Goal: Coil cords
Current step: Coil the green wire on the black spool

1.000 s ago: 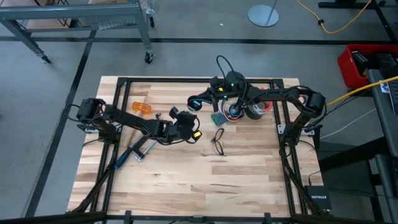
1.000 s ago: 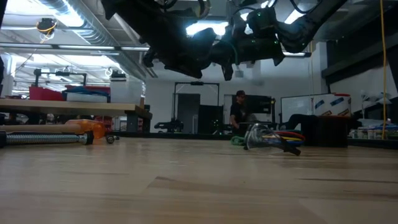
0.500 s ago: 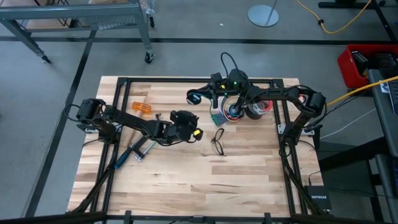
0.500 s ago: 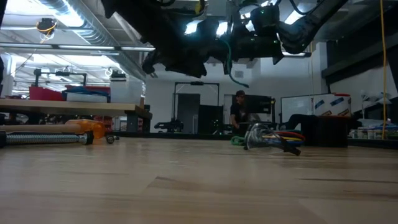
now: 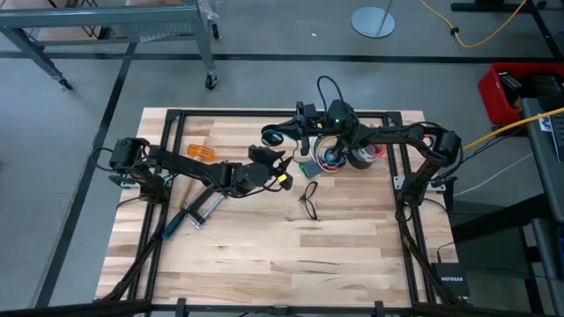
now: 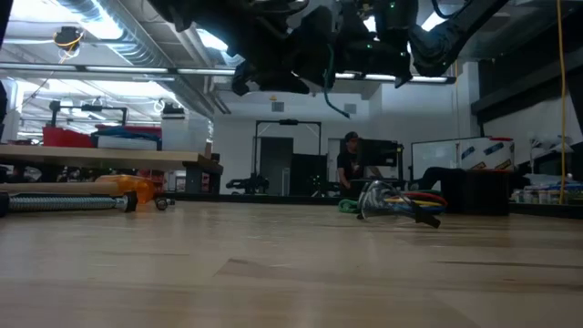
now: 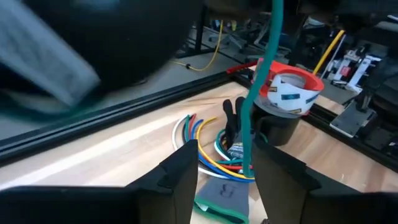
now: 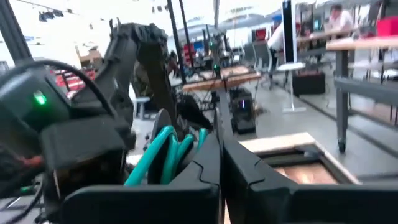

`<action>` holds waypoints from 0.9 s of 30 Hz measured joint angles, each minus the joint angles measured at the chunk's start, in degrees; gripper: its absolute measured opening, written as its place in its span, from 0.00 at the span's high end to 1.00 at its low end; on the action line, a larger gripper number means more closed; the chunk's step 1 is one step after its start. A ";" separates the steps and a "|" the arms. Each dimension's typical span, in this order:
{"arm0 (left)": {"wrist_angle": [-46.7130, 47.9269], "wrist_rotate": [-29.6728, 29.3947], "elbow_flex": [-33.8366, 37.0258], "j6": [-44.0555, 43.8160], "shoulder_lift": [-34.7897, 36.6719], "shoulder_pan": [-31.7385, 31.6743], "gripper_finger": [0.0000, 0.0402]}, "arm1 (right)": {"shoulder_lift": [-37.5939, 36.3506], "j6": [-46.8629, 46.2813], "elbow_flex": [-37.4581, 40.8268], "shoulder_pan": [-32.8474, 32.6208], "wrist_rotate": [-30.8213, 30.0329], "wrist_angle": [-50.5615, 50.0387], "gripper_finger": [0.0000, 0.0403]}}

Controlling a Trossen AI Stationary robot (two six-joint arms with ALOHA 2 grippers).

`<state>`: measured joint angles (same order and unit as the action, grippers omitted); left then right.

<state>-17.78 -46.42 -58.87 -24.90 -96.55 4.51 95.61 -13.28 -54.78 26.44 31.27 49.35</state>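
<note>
Both arms raised off the surface (image 5: 264, 255), meeting beside the wire bundle (image 5: 330, 157). Right tool (image 8: 219, 163) pinched shut on the teal cord (image 8: 163, 155). The cord (image 7: 252, 112) hangs vertical between the parted fingers of the left tool (image 7: 225, 171) (nothing gripped), so left arm nearest for the next grab.

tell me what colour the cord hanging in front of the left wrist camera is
Teal green; the cord shows best in the left wrist view, hanging down past the multicoloured wires.
</note>
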 joint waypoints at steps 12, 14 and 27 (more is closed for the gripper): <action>-2.99 4.40 0.00 3.94 0.00 -0.65 0.74 | 0.02 -2.07 0.00 -1.04 -3.80 6.46 0.99; -2.75 4.38 0.00 3.87 0.00 -0.88 0.75 | 0.02 -2.88 0.00 -1.68 -3.84 7.68 0.99; -2.58 4.38 0.00 3.91 0.00 -0.76 0.75 | 0.04 -2.93 0.00 -3.57 -6.28 11.10 0.99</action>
<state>-20.37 -42.04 -58.87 -20.99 -96.55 3.75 95.66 -16.20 -54.78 22.87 24.99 60.45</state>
